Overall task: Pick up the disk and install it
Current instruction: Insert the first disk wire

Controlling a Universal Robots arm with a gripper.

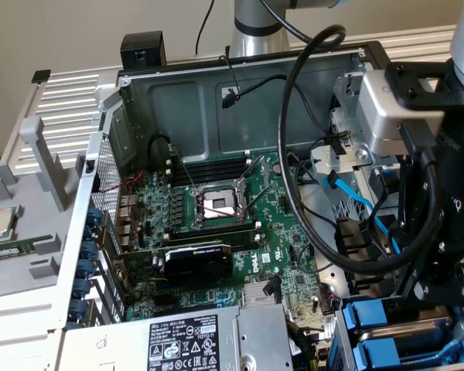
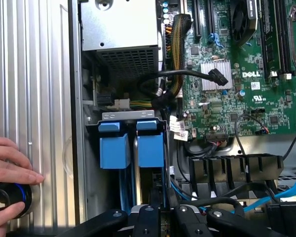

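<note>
Prob. a robotics lab: open PC case [image 1: 185,100] w/ robot arm [image 1: 255,27].

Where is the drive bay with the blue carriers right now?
The drive bay is in the exterior view's lower right corner, its two blue carriers side by side, just right of the grey power supply in that view.

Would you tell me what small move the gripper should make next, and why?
Probably a short, gentle push straight along the slot: the disk stands in the drive bay, its blue frame level with the neighbouring drive, and the gripper looks shut on its near end.
</note>
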